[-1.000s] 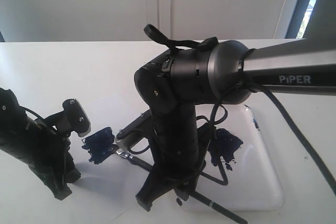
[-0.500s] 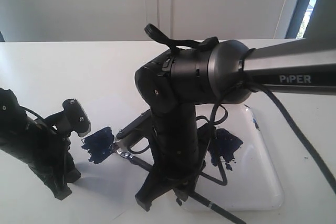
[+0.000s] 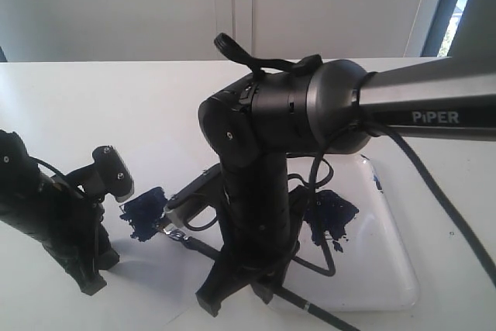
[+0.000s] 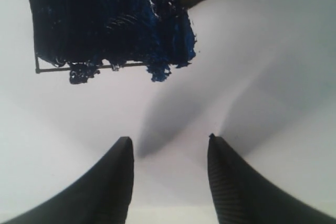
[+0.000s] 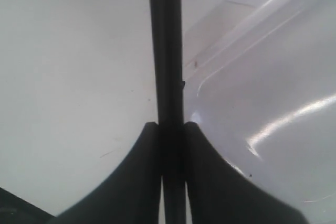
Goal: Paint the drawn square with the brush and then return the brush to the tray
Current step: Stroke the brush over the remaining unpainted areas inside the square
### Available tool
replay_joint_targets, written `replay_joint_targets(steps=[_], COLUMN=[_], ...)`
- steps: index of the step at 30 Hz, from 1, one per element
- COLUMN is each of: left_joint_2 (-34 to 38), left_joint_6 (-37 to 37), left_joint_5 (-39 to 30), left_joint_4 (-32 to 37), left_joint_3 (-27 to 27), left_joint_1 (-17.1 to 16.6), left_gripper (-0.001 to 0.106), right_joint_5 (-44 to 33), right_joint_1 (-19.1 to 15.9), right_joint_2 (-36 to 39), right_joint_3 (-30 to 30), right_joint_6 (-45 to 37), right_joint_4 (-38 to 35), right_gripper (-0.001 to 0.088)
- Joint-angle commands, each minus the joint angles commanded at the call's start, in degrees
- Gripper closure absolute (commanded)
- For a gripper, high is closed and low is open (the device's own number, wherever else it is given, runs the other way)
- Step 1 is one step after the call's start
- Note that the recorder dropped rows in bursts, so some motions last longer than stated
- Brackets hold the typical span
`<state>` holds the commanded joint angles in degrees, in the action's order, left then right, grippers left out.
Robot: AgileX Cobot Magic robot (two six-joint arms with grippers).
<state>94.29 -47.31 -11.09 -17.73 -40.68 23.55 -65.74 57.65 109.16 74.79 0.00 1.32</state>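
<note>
The drawn square (image 3: pixel 144 213) is a blotchy dark blue patch on the white paper; in the left wrist view the square (image 4: pixel 105 19) shows a thin black outline along one edge. My right gripper (image 3: pixel 232 288) is shut on the black handle of the brush (image 3: pixel 180 235). The brush's silver ferrule and bristles reach the square's right edge, and its handle end runs off the front. Up close, the brush (image 5: pixel 165 51) runs straight out between my right gripper's (image 5: pixel 171 124) fingers. My left gripper (image 4: pixel 168 139) stands open and empty over bare paper, short of the square.
The glossy white tray (image 3: pixel 380 261) lies at the right, with an irregular dark blue paint blob (image 3: pixel 332 213) in its far part; the tray's rim (image 5: pixel 247 24) passes just beside the brush handle. The right arm's bulk (image 3: pixel 271 129) and its cables (image 3: pixel 322 265) hang over the tray's left side.
My right gripper has shifted a little to the left with the brush, so the ferrule and bristles now lie closer to the blue square. The left arm has not moved.
</note>
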Motion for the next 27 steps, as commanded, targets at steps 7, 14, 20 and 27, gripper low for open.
replay_joint_targets(steps=[7, 14, 20, 27], left_joint_2=[0.00, 0.00, 0.00, 0.00], left_joint_6=[0.00, 0.00, 0.00, 0.00], left_joint_5=[0.00, 0.00, 0.21, 0.21], left_joint_4=[0.00, 0.00, 0.00, 0.00], left_joint_3=[0.00, 0.00, 0.00, 0.00], left_joint_1=[0.00, 0.00, 0.00, 0.00], left_gripper=[0.056, 0.056, 0.056, 0.056], right_joint_5=[1.81, 3.12, 3.87, 4.80], right_joint_1=[0.00, 0.00, 0.00, 0.00], right_joint_2=[0.00, 0.00, 0.00, 0.10], right_joint_3=[0.00, 0.00, 0.00, 0.00], right_joint_6=[0.58, 3.27, 3.17, 2.78], right_joint_4=[0.61, 3.79, 3.80, 3.80], right_gripper=[0.0868, 0.0868, 0.0868, 0.0868])
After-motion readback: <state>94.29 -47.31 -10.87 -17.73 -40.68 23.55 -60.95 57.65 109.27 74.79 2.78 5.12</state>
